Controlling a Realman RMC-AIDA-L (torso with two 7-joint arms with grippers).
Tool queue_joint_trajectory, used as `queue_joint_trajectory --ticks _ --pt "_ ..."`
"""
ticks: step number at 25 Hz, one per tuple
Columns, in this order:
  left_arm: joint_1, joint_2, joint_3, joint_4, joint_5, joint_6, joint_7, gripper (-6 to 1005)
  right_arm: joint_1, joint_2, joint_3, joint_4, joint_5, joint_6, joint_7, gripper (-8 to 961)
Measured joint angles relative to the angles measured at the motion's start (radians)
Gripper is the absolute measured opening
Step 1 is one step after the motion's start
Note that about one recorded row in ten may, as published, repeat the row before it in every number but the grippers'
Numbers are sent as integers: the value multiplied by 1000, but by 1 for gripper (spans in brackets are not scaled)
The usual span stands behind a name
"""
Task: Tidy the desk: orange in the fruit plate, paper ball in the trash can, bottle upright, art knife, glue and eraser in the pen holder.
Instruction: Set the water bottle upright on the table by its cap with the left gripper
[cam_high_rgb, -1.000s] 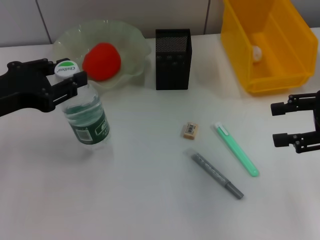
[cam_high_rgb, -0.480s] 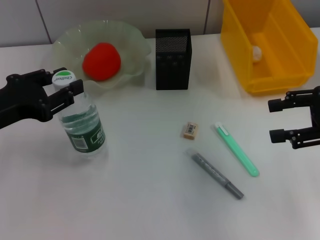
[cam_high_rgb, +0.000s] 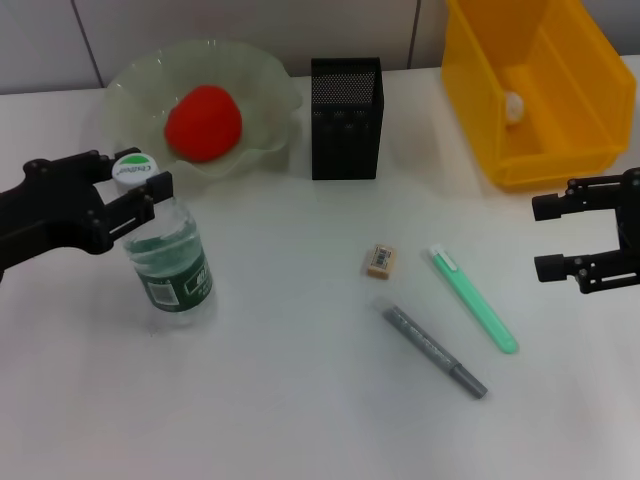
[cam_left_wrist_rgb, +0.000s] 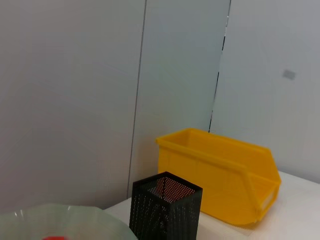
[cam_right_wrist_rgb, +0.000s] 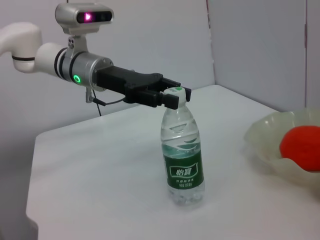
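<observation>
our left gripper (cam_high_rgb: 128, 187) is pinching the neck of the bottle (cam_high_rgb: 170, 257), which stands up on the table near the fruit plate (cam_high_rgb: 262, 92). if we let go with a bump, it could tip over. our right gripper (cam_high_rgb: 548, 237) waits open, off by the trash can (cam_high_rgb: 590, 110).

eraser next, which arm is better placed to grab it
Probably the right. The right gripper hangs open over the table beside the trash can, on the eraser's side, holding nothing. The left gripper is at the neck of the upright bottle, farther away.
</observation>
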Motion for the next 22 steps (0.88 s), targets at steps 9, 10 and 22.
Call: queue_joint_trajectory --ticks 9,10,22 --pt "-19 2 1 -47 0 22 47 442 -1 1 -1 4 -1 7 0 745" --pt "-19 3 1 -47 0 28 48 441 -1 1 -1 5 -1 7 0 745" --pt "-11 2 0 -43 -1 45 65 549 -3 7 -1 3 -1 8 0 745"
